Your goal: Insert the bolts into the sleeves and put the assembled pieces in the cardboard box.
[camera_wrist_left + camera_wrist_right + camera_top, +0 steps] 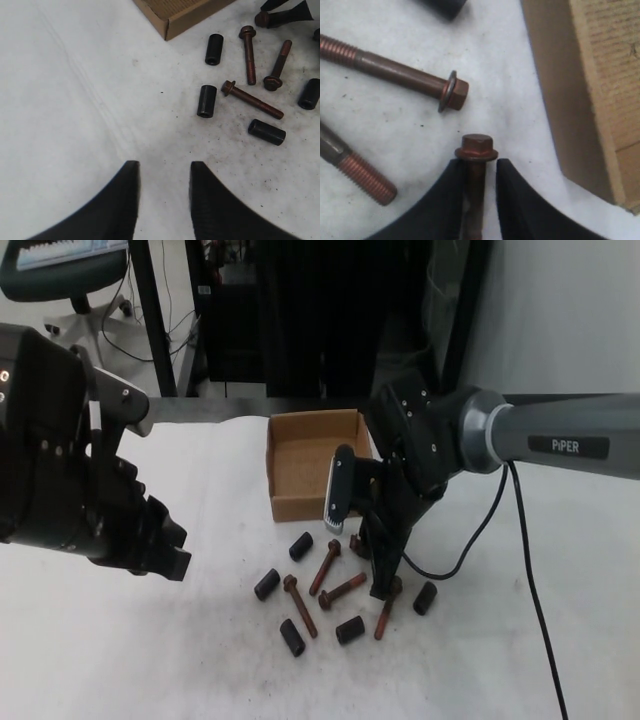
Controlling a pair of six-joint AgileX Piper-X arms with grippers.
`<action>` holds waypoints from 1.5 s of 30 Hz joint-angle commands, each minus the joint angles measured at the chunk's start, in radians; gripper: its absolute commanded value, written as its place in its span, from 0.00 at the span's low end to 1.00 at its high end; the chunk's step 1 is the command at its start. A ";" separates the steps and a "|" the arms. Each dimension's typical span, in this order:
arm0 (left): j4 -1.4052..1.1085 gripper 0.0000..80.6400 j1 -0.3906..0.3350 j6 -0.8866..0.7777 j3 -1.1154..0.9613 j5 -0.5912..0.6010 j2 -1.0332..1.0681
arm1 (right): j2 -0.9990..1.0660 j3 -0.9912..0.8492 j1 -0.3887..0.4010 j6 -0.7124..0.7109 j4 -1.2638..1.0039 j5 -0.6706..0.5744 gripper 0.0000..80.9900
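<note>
The right gripper (479, 167) has its two black fingers pressed against the shaft of a copper-brown metal bolt with a hexagonal flanged head (476, 147). The head sticks out just beyond the fingertips, and I cannot tell whether this bolt touches the white desk (150, 660). Just beside it lies a second brown bolt (405, 75) on the desk, and a third brown bolt (357, 172) shows its threaded end a little further away. The open brown cardboard box (560, 100) stands near the held bolt, on the far side of the scattered parts. Around the right gripper, loose bolts and short black cylindrical sleeves lie mixed on the desk. One sleeve (301, 545) is close to the box front, another sleeve (267, 584) lies at the left edge of the group, and a further sleeve (425, 597) lies at its right edge. No bolt on the desk sits inside a sleeve. The left gripper (164, 170) is well to the left of the parts, above bare desk, with its fingers apart and nothing between them.
</note>
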 commanded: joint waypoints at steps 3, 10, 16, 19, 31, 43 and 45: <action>0.006 0.40 -0.003 0.006 -0.006 -0.001 0.000 | 0.045 0.008 0.020 -0.004 -0.049 0.004 0.28; 0.006 0.40 -0.003 0.006 -0.006 -0.001 0.000 | 0.045 0.008 0.032 -0.004 -0.054 0.001 0.24; 0.020 0.40 -0.003 0.006 -0.006 -0.001 0.000 | 0.043 0.008 0.032 -0.004 -0.042 0.058 0.01; 0.026 0.40 -0.003 0.006 -0.006 -0.001 0.000 | 0.027 0.008 0.032 -0.001 -0.018 0.068 0.01; 0.028 0.40 -0.029 -0.144 -0.006 0.246 0.000 | -0.353 0.008 -0.035 0.307 -0.029 -0.088 0.01; 0.028 0.40 -0.284 -0.164 -0.066 0.105 0.019 | -0.792 0.010 -0.198 0.554 0.164 -0.166 0.01; 0.028 0.40 -0.301 -0.135 -0.109 0.088 0.053 | -0.835 0.010 -0.223 0.554 0.244 -0.184 0.01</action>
